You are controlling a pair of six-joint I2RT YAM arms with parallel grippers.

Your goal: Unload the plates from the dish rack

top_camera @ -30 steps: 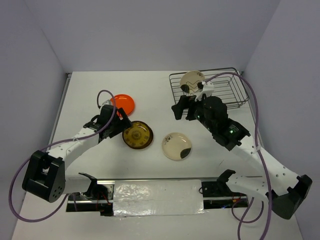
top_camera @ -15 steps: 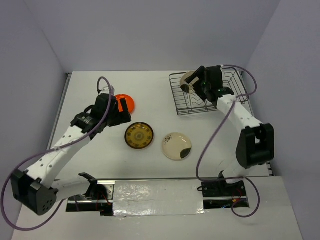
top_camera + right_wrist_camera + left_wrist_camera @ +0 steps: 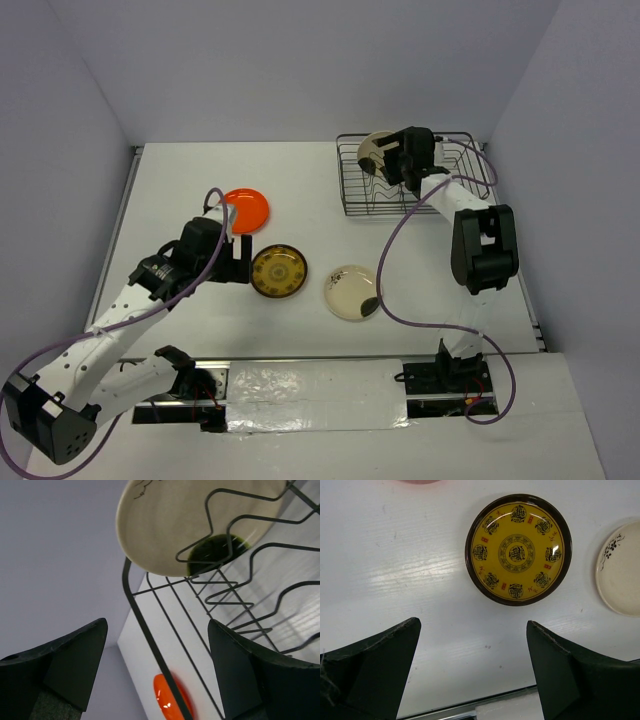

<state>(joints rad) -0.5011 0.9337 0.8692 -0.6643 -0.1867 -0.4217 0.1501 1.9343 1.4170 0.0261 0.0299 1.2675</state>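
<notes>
The dark wire dish rack (image 3: 440, 190) stands at the back right. A cream plate with a dark patch (image 3: 376, 153) stands upright in its left end, also in the right wrist view (image 3: 170, 525) behind the wavy dividers (image 3: 240, 530). My right gripper (image 3: 393, 165) is open and empty, just right of that plate over the rack (image 3: 150, 645). On the table lie the orange plate (image 3: 246, 207), the brown plate with gold pattern (image 3: 278, 271) and a second cream plate (image 3: 353, 291). My left gripper (image 3: 237, 262) is open and empty, just left of the brown plate (image 3: 518, 549).
The second cream plate shows at the right edge of the left wrist view (image 3: 620, 575). The orange plate shows low in the right wrist view (image 3: 170, 700), beyond the rack's rim. A foil-covered strip (image 3: 315, 393) runs along the table's near edge between the arm bases.
My right arm has swung from mid-table to the rack, its gripper now beside the standing cream plate. My left gripper has drawn back from the orange plate to the brown plate's left.
</notes>
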